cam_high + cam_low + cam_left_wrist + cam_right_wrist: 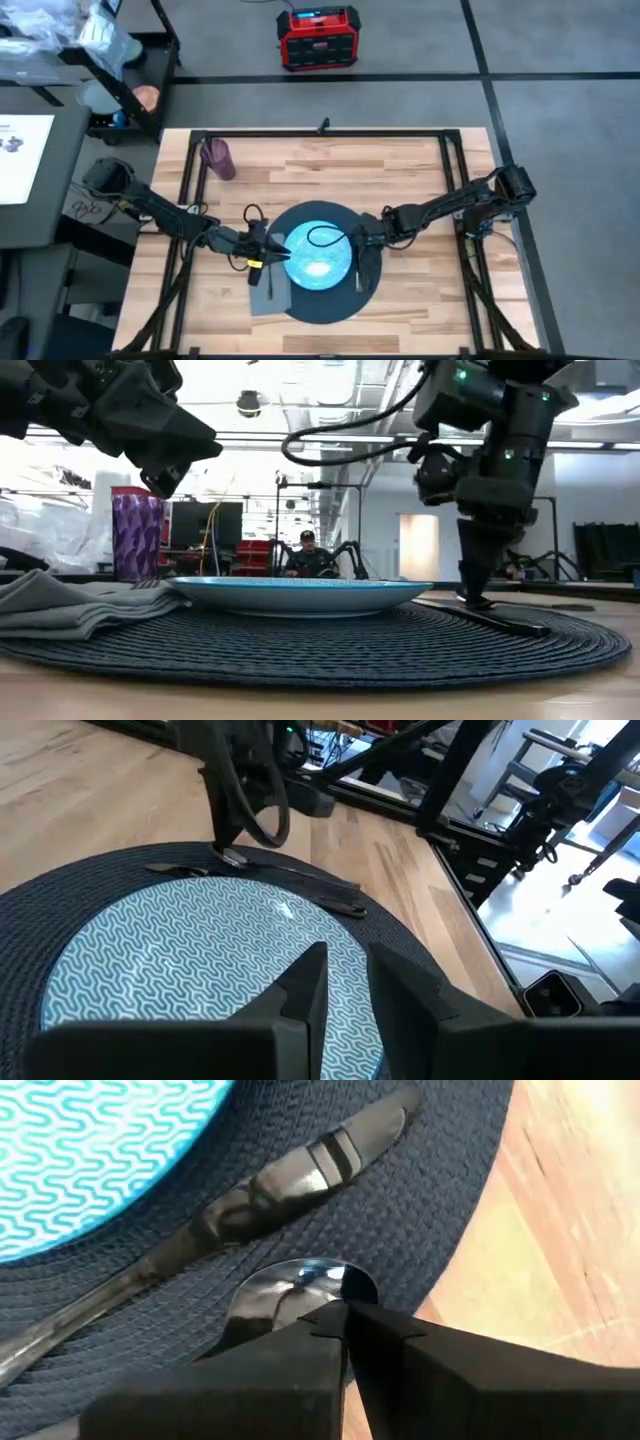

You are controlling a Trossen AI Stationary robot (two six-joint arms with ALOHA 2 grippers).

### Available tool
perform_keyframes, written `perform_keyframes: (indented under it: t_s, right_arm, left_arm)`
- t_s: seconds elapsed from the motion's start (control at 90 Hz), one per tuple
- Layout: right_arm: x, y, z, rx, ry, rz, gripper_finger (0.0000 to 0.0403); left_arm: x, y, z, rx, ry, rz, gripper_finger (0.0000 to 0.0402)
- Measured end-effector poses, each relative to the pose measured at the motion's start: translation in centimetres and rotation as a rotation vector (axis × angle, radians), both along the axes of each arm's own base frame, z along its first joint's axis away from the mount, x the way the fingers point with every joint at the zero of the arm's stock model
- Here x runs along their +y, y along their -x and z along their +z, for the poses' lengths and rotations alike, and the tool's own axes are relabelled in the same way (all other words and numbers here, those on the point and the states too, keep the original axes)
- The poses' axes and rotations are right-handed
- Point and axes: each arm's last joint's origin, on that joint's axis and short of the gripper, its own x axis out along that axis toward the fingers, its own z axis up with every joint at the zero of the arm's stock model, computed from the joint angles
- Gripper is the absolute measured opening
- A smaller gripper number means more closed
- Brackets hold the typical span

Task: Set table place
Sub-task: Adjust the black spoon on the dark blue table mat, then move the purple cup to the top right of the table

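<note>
Light wood planks of the table (420, 180) carry the place (300, 305), a dark woven mat under the blue plate (318, 258). Right gripper (345, 1315) stands low on the mat, jaws pinched narrow just over a spoon (290, 1285), likely setting it beside the knife (300, 1175); actual grip is unclear. Left gripper (345, 975) hovers over the plate, jaws slightly parted, empty. Under them, the napkin (60, 605) has a fork on top.

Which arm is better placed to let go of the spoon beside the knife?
Right. Its pincer is shut on the spoon beside the knife on the mat; the left pincer hovers over the plate.
</note>
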Motion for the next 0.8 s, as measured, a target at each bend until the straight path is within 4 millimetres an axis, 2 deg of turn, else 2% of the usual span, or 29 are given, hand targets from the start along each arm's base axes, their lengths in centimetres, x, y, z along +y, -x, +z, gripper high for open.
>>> perform_keyframes:
  t_s: [0.556, 0.678, 0.8]
  right_arm:
    - [-0.2, -0.2, 0.3, -0.012, 0.036, 0.029, 0.0000]
    - [0.0, -0.7, 1.5, -0.037, 0.027, 0.029, 0.0000]
    - [0.0, -1.1, 3.8, -0.121, 0.027, 0.027, 0.0000]
  left_arm:
    - [0.0, 0.1, -0.2, 0.017, -0.008, 0.000, 0.0056]
    - [0.0, 0.0, -0.2, 0.017, 0.004, 0.010, 0.0056]
    - [0.1, 0.0, -0.2, 0.015, 0.000, 0.027, 0.0056]
